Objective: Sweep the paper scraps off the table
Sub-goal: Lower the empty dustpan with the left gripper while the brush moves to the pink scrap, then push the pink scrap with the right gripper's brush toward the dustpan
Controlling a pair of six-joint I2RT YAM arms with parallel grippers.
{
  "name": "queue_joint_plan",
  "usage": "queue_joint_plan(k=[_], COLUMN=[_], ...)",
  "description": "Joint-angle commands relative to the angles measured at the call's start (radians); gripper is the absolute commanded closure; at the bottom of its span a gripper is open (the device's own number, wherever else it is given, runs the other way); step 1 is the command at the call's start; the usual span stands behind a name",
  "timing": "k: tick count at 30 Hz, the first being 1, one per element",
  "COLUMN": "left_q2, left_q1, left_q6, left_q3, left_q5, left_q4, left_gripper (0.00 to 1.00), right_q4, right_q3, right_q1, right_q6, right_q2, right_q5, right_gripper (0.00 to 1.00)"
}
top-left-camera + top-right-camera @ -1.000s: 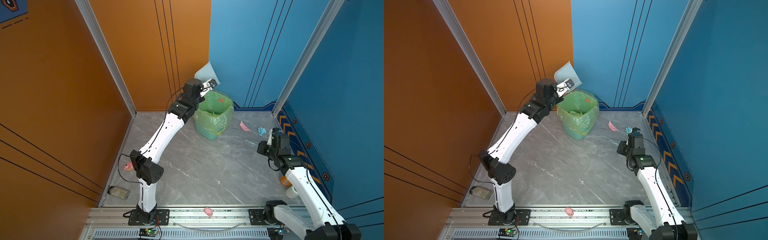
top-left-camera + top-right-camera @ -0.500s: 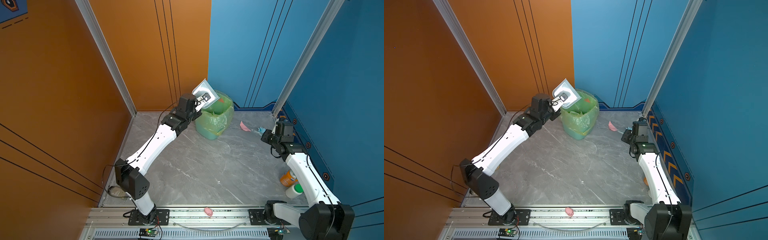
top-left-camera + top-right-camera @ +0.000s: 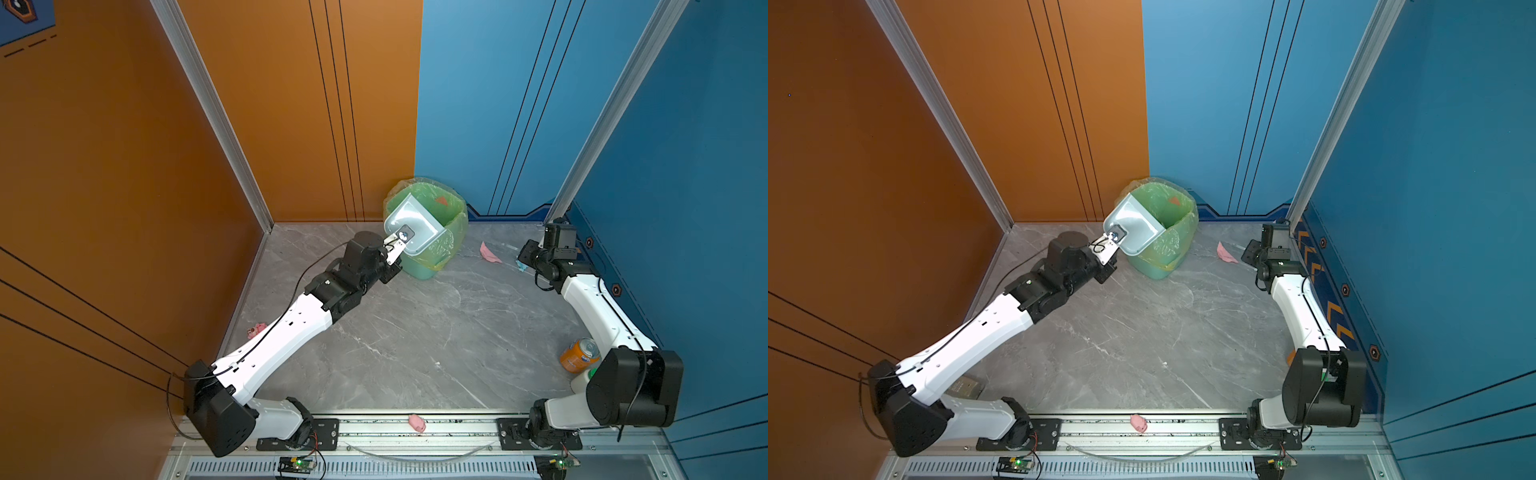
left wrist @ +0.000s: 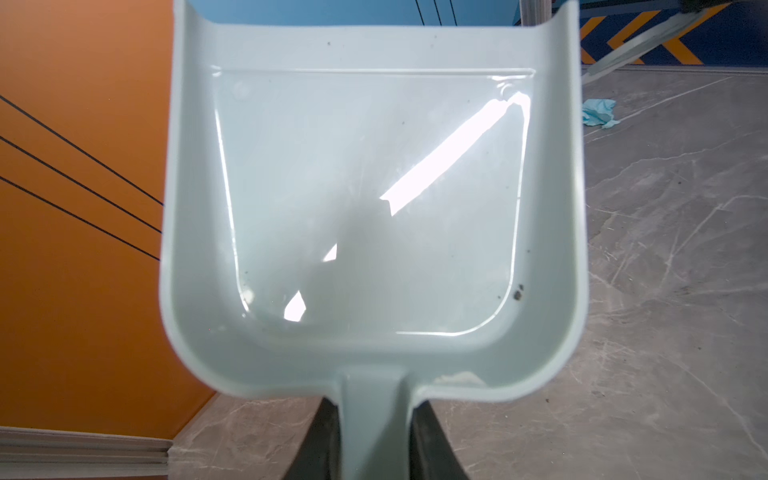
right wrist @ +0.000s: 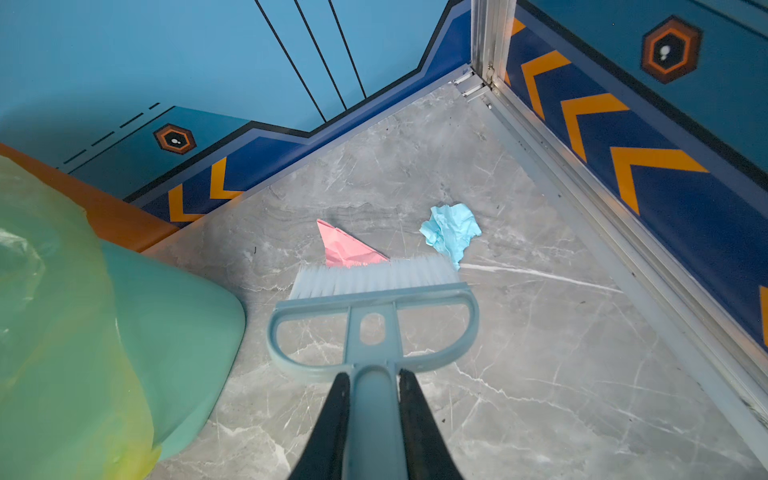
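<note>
The left gripper [image 4: 374, 405] is clamped on the handle of a pale dustpan [image 4: 374, 187]. Only the left wrist view shows this grip, and it also shows the pan's floor bare apart from a few dark specks. In both top views the dustpan [image 3: 415, 226] hangs tilted over the near-left rim of the green bin [image 3: 424, 266] at the far middle of the table [image 3: 415, 332], with its open mouth toward the bin's opening. A red scrap [image 3: 441, 201] lies inside the yellow-green liner [image 3: 453, 224]; neither wrist view shows it.

The right gripper [image 5: 374, 378] is closed on the handle of a blue brush [image 5: 374, 278], which the arm's wrist hides in the top views. In the right wrist view the raised bristles overlap the near edge of the pink scrap [image 5: 345, 249], and the blue scrap [image 5: 451, 232] lies just to its right; both are in the far right corner. In a top view the pink scrap [image 3: 1225, 254] lies in the open, right of the bin. Only a sliver of the blue scrap [image 3: 520, 265] shows beside the wrist, though the left wrist view shows it whole.

A pink pig figurine [image 3: 417, 422] sits on the near rail. An orange can [image 3: 579, 355] stands at the near right.
</note>
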Motion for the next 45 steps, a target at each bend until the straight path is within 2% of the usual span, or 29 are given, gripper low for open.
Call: queue_joint_plan(k=[1,9,19,32,39,45], left_q2=[-0.014,-0.014,0.043,0.161,0.273,0.335], left_q1=[-0.023,-0.062,-0.088,-0.133,-0.156,-0.159], left_q6=[-0.096,-0.207,-0.353,-0.356,-0.371,-0.377], left_q3=[-0.057,-0.192,-0.286,-0.300,-0.267,-0.233], left_q5=[0.046,0.078,0.161,0.276,0.262,0.254], left_q4=[0.024,0.049,0.042,-0.044,-0.061,-0.080], left_gripper=[1.00,1.00,1.00,1.00,1.00,1.00], right_q4=[0.045,0.058,0.051,-0.008,-0.046,-0.043], right_q3=[0.060,0.151,0.253,0.332,0.325,0.242], right_q1=[-0.007,0.012,0.087,0.111,0.117,0.139], right_q6=[0.027,0.034,-0.003,-0.040,-0.066,-0.091], right_q2=[0.048,0.182,0.368,0.514,0.535,0.503], right_q5=[-0.005,-0.002,0.094,0.123,0.105,0.077], right_gripper=[1.00,1.00,1.00,1.00,1.00,1.00])
